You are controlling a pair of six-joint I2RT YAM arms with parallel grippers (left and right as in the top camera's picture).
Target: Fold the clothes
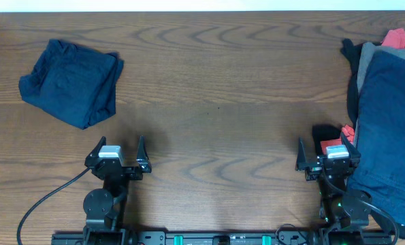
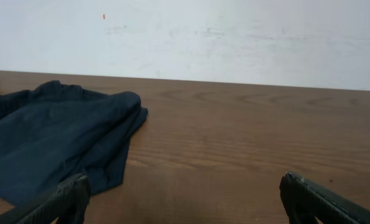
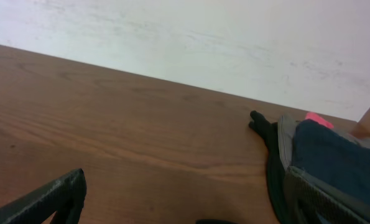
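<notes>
Overhead, the table (image 1: 216, 88) holds two lots of clothes. One folded navy piece (image 1: 69, 82) lies alone at 10 o'clock. It is nearly square and turned a little, so no long axis is clear. At 3 o'clock is a heap of four colours. A large navy piece (image 1: 389, 129) lies on top, its long axis running 12 to 6 o'clock along the table edge. Grey (image 1: 369, 58), red (image 1: 399, 39) and black (image 1: 352, 54) show at its 12 o'clock end. There are two grippers. The left gripper (image 1: 119, 148) is at 7 o'clock, jaws spread over bare wood. The right gripper (image 1: 322, 150) is at 5 o'clock, jaws spread, its outer finger just beside the heap.

In the left wrist view, the folded navy piece (image 2: 54, 140) lies at 9 o'clock, with wood between the spread fingers (image 2: 66, 199).

In the right wrist view, the heap (image 3: 334, 162) sits at 4 o'clock, one finger (image 3: 48, 199) at 8 o'clock.
</notes>
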